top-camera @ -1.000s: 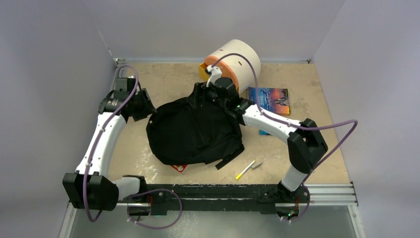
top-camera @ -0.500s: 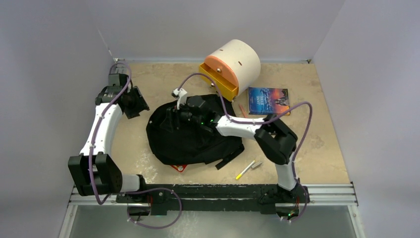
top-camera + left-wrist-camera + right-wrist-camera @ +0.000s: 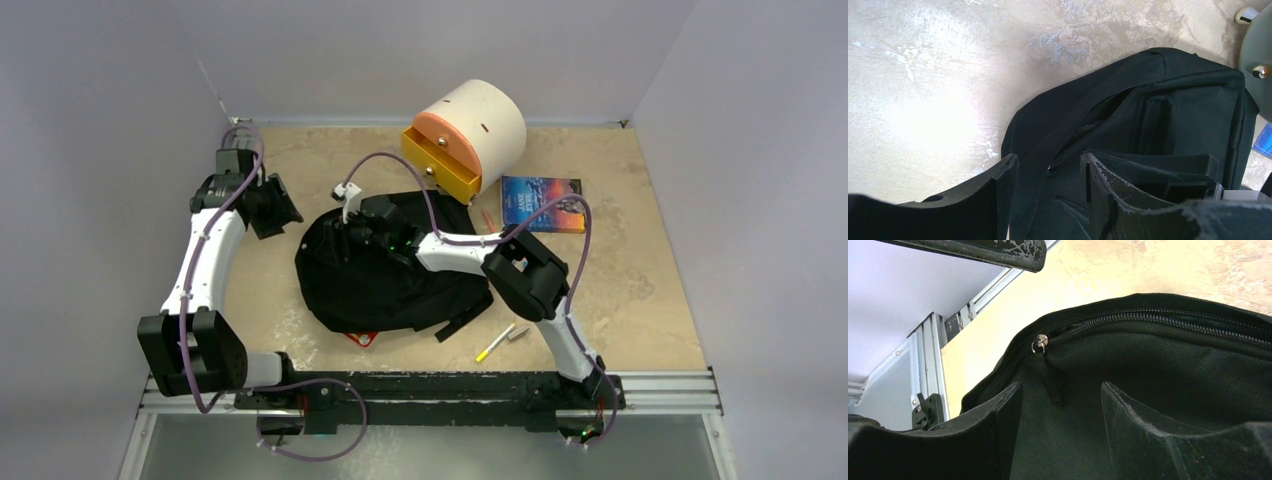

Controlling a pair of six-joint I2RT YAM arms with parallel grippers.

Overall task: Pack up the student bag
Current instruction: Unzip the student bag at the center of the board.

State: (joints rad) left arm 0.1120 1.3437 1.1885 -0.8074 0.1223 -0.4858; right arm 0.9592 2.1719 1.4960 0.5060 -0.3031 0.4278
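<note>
Black fabric, limp and likely light: the student bag [image 3: 400, 290] slumps mid-table, its zipper pull [image 3: 1049, 382] probably the firmest handle. The right gripper [image 3: 1060, 392] straddles that pull, fingers parted and not touching it. The left gripper [image 3: 1048, 162], parted and empty, hangs beside the bag's far-left side.

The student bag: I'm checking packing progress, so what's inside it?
Only dark fabric shows through the slightly parted zipper; no packed item is visible. The cloth of the student bag hides the rest.

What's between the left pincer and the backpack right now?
Only bare tabletop, as the top view shows; the left pincer hangs open, apart from the student bag.
</note>
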